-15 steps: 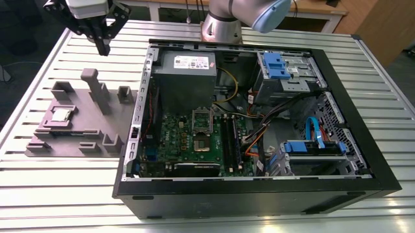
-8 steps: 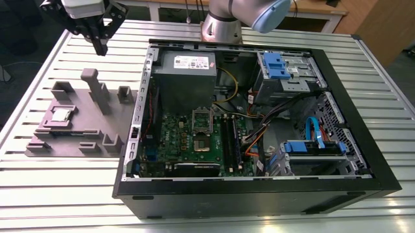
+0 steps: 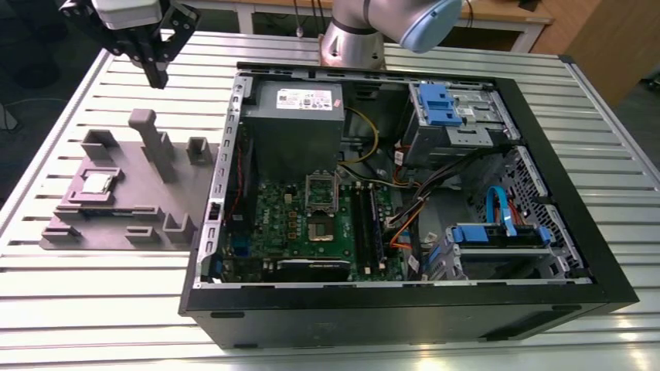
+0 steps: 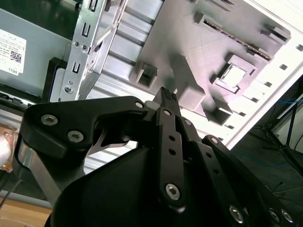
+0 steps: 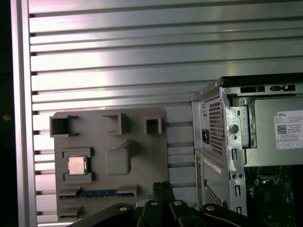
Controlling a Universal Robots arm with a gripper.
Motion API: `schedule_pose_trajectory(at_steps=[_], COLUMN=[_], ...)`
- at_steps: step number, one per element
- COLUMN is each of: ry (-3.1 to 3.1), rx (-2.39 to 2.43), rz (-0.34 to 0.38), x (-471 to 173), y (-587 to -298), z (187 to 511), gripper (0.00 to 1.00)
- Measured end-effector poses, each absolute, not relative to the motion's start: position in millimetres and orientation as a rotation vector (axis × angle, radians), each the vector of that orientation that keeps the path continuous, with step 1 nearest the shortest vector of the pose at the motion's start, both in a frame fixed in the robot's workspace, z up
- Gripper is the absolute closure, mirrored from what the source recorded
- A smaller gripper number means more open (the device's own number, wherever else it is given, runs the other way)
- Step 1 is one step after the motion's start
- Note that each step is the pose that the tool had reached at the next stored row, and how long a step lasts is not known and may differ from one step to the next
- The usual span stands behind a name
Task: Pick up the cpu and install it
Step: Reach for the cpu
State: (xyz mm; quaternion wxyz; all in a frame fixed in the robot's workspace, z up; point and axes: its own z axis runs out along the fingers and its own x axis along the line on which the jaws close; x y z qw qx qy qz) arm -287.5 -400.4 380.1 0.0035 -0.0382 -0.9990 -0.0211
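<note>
Exterior view, nearest: an open computer case [image 3: 413,309] lay on its side on the slatted metal surface [image 3: 103,301], with its green motherboard [image 3: 309,236] exposed.
Socket: a rectangular metal socket frame [image 3: 321,202] sat mid-board and showed a dark centre.
Tray: a mauve-grey tray [image 3: 134,224] with raised blocks lay on the surface just beside the case, toward the exterior view's left.
Cpu: the cpu [image 3: 98,183] lay flat in a square recess of the tray, silver top up. In the first wrist view the cpu [image 5: 78,165] sat in that same recess, as did the cpu [image 4: 235,74] in the second wrist view.
Power supply: a grey box [image 3: 294,116] filled the case's far corner nearest the tray.
Jaws: they were closed together on nothing and hung above the surface beyond the tray's far end, well apart from the cpu.
Arm base: it [image 3: 351,46] stood on the surface behind the case.
</note>
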Motion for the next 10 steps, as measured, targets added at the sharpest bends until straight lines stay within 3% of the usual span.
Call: schedule_pose_trajectory(at_steps=[10], ry=[-3.131], rx=[-0.120], rz=[-0.066], x=[-290.2], y=[-400.4], z=[380.1], gripper=[0.90])
